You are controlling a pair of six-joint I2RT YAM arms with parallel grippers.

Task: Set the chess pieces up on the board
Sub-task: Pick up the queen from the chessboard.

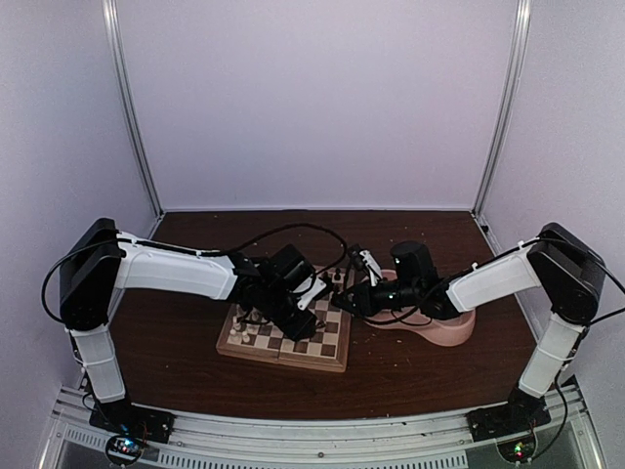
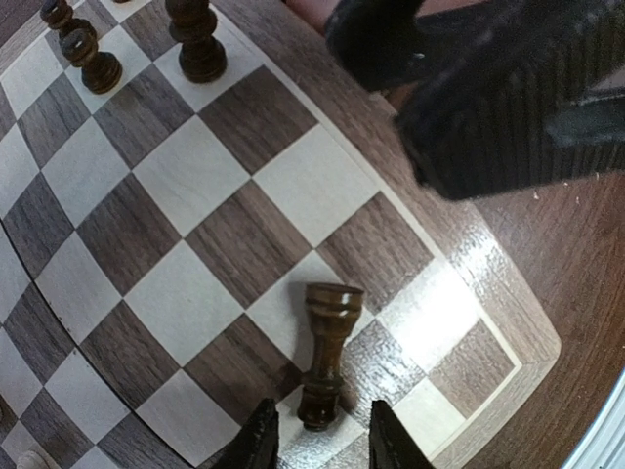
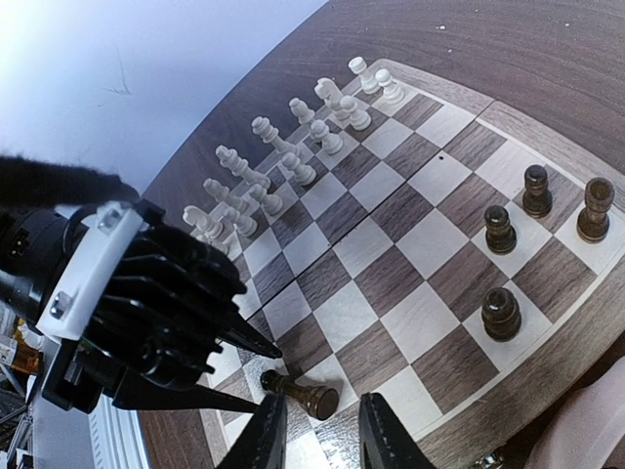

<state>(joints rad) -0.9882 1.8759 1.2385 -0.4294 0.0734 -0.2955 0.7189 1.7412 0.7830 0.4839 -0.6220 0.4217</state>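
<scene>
Right, a dark piece (image 2: 325, 352) lies toppled on the board (image 2: 186, 176), its head between the left fingers (image 2: 262, 445), which are spread either side and not pinching it. The right fingers (image 3: 266, 440), also parted and empty, hover just short of it, probably to help stand it upright.

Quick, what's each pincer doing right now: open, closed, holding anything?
Left pincer: open, fingers either side of a dark piece lying on its side, not gripping it.
Right pincer: open, empty.

Board (image 2: 156, 176) glossy varnished wood; dark piece (image 2: 325, 352) smooth polished wood; table (image 2: 576, 264) dark wood-grain.
</scene>
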